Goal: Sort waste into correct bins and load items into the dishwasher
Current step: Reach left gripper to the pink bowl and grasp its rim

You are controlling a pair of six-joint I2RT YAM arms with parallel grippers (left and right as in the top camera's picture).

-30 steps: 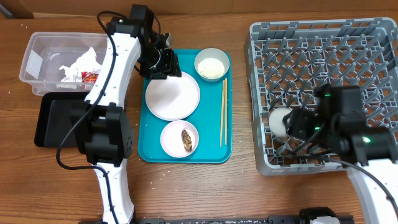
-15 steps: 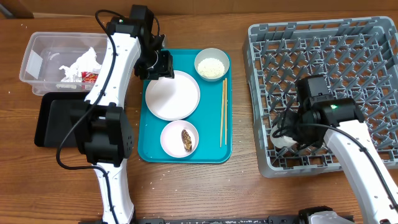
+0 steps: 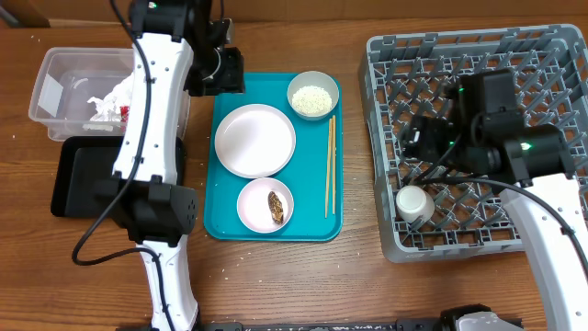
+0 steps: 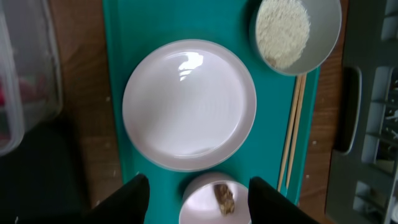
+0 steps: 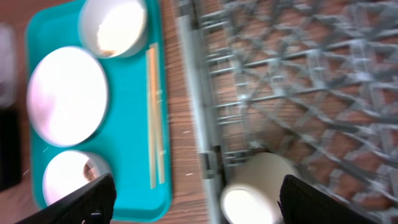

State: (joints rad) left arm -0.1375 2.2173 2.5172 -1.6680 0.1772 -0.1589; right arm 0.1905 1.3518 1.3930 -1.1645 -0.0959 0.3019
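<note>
Left hand (image 4: 199, 200) hangs by the far left corner of the teal rectangular serving tray (image 3: 225, 225), fingers apart and empty. Right hand (image 5: 200, 199), fingers spread wide and gripping nothing, hangs over the left part of the large square grey plastic dish rack (image 3: 551, 74). In the rack's near left corner sits the small white cup (image 3: 413, 203). A large white round plate (image 4: 189, 102) and thin wooden chopsticks (image 3: 330, 165) lie on the tray.

Serving tray (image 3: 223, 223): bowl (image 3: 312, 96) far, large plate (image 3: 254, 140) middle, small plate (image 3: 265, 204) near, chopsticks (image 3: 330, 165) right. Dish rack (image 3: 551, 64) my right, cup (image 3: 414, 203) in near-left corner. Tub (image 3: 48, 72) far left, black tray (image 3: 78, 184) nearer.
</note>
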